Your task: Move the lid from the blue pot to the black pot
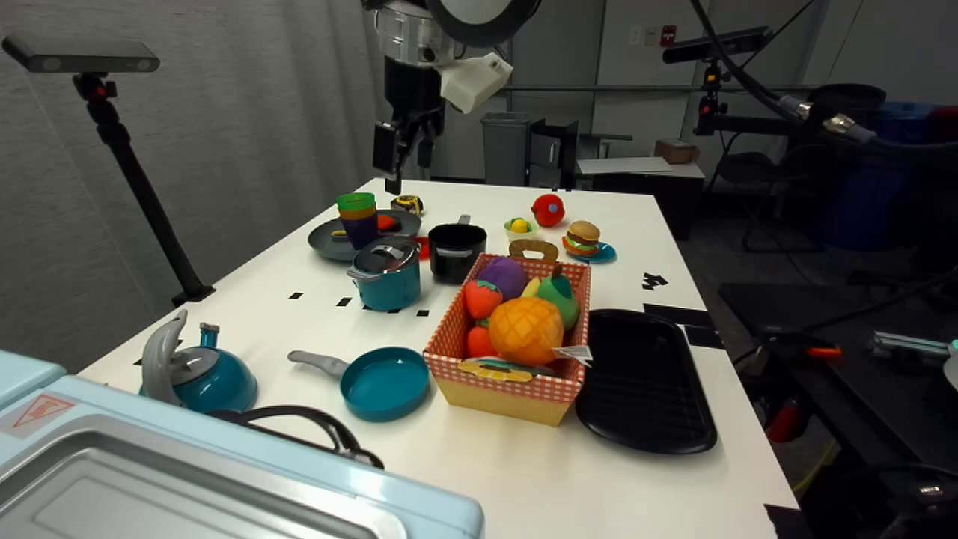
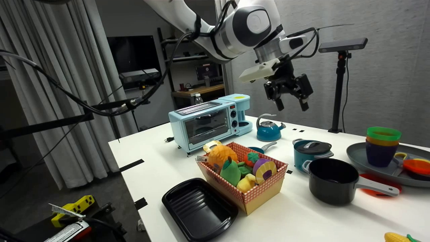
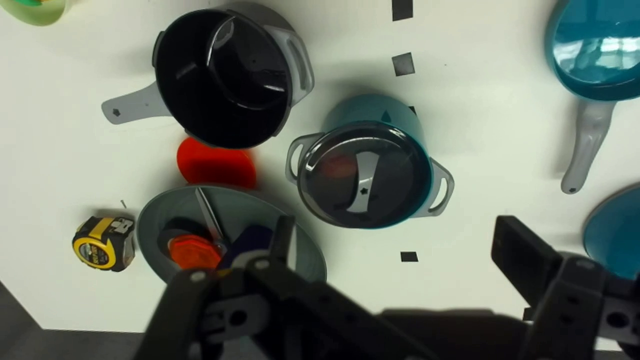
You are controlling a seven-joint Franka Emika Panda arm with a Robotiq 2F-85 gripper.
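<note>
The lid (image 1: 389,253) is dark and see-through with a grey strap handle. It sits on the blue pot (image 1: 394,290), and both show in the wrist view, lid (image 3: 367,172) and blue pot (image 3: 372,107). The black pot (image 2: 331,188) stands next to the blue pot, uncovered, with one long grey handle; its dark inside faces up in the wrist view (image 3: 225,95). My gripper (image 2: 292,106) is open and empty, high above the table. In the wrist view its fingers (image 3: 394,237) are spread wide, with the lid ahead of the gap between them.
A grey dish (image 3: 155,215) with stacked cups (image 1: 361,224) stands close to both pots. A fruit basket (image 2: 263,198), black tray (image 2: 198,208), teal frying pan (image 1: 385,385), kettle (image 2: 268,131) and toaster oven (image 2: 208,124) stand around. A red item (image 3: 215,162) lies beside the black pot.
</note>
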